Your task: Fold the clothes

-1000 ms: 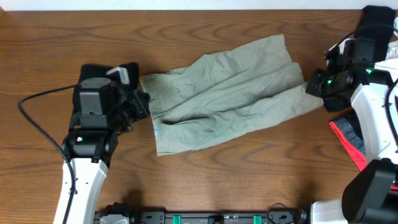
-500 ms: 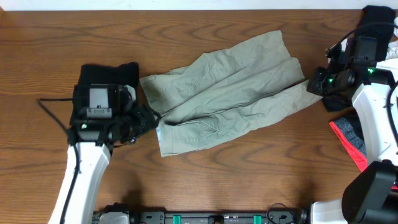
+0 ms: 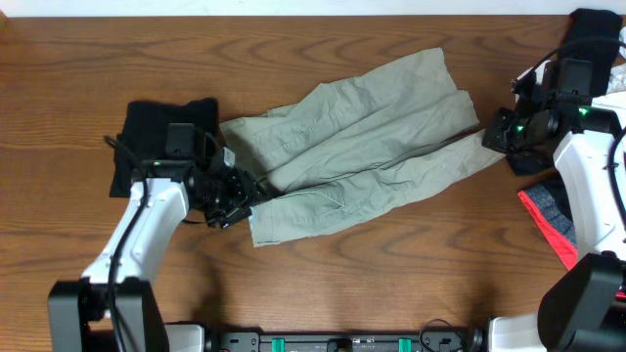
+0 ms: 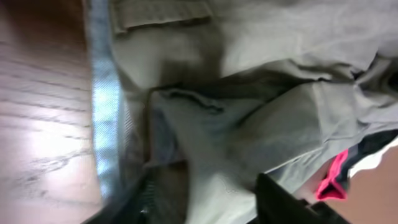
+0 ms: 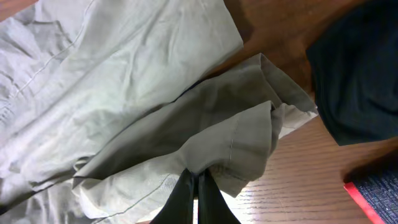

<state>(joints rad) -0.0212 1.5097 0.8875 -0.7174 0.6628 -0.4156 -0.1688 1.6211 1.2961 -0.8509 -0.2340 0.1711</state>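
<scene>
The khaki-green shorts point(image 3: 362, 147) lie spread in the middle of the table, waistband to the left and legs to the upper right. My left gripper point(image 3: 245, 191) is at the waistband's lower corner. In the left wrist view its fingers point(image 4: 208, 202) are open with khaki cloth point(image 4: 249, 124) between them, next to the pale blue lining point(image 4: 104, 106). My right gripper point(image 3: 489, 137) is shut on the hem of the lower leg; the right wrist view shows the fingers point(image 5: 198, 180) pinching that hem point(image 5: 236, 143).
A black garment point(image 3: 161, 122) lies left of the shorts behind my left arm. Another black garment point(image 3: 597, 29) is at the back right corner and shows in the right wrist view point(image 5: 360, 81). A coral-pink garment point(image 3: 548, 225) lies at the right edge.
My left arm has swung down and right, bringing its gripper from beside the black garment onto the shorts' waistband corner. My right gripper has stayed shut on the leg hem.
</scene>
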